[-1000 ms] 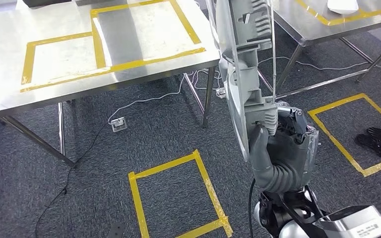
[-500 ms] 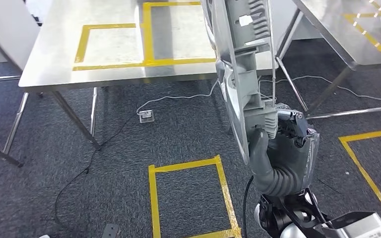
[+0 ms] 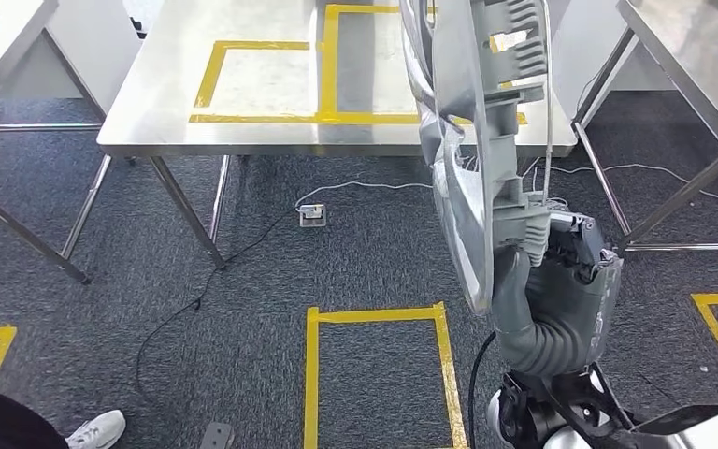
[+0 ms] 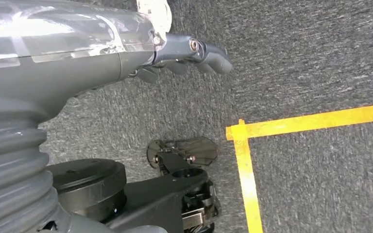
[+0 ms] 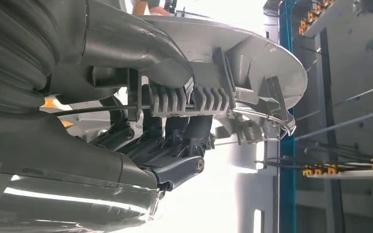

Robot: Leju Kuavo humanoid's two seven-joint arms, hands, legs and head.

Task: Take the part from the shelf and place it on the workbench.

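Note:
My right hand (image 3: 556,290) grips the grey moulded plastic part (image 3: 472,140) by its lower ribbed edge and holds it upright, edge-on, in front of me. In the right wrist view the thumb and fingers (image 5: 175,141) clamp around the part's (image 5: 243,58) ribbed clips. The steel workbench (image 3: 271,140) with yellow tape rectangles stands ahead, beyond the part, across a strip of carpet. My left hand (image 4: 184,58) hangs over the grey carpet, fingers loosely extended and holding nothing.
A second steel table (image 3: 701,75) stands at the right and another table's corner (image 3: 0,37) at the far left. A yellow tape square (image 3: 379,374) marks the floor ahead. A cable and socket box (image 3: 312,215) lie under the workbench. A person's shoe (image 3: 93,432) is at lower left.
The whole view has swung, so the workbench now lies squarer and more central ahead. The part stays upright in my right hand's grip. A shoe has come into view.

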